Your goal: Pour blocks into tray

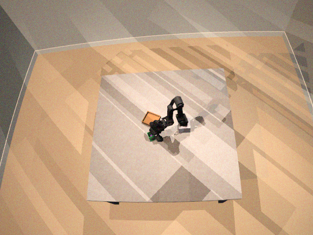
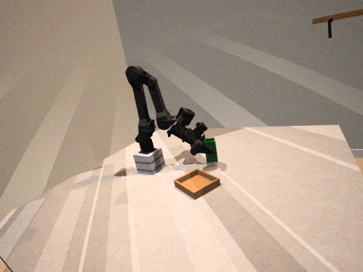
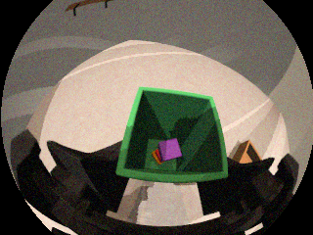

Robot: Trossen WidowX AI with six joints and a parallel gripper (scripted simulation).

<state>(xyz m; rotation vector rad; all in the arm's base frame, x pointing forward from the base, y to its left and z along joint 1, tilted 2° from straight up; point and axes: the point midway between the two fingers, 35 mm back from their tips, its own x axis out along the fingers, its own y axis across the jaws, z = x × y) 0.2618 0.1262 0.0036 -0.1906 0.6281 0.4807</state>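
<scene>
Arm (image 1: 169, 111) (image 2: 158, 96) is bending up and over, its wrist sloping down; fingers (image 1: 152, 131) (image 2: 209, 149) are gripping the upright green cup (image 1: 149, 137) (image 2: 211, 156) (image 3: 172, 176), blocks inside, near the orange tray (image 1: 150, 118) (image 2: 197, 182) (image 3: 242, 153) on the tabletop (image 1: 126, 164) (image 2: 164, 228) (image 3: 98, 108).

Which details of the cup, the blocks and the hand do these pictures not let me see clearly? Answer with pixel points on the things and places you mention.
- Number of blocks in the cup (image 1: 149, 136) (image 2: 211, 158) (image 3: 171, 174): in the wrist view, the purple block (image 3: 170, 150) partly covers what lies under it.
- Hand's (image 3: 171, 171) contact with the cup: in the top view, the arm (image 1: 178, 101) (image 2: 140, 102) covers it.
- Purple block's shape: in the top view, too small; in the exterior view, the cup's wall hides it.
</scene>
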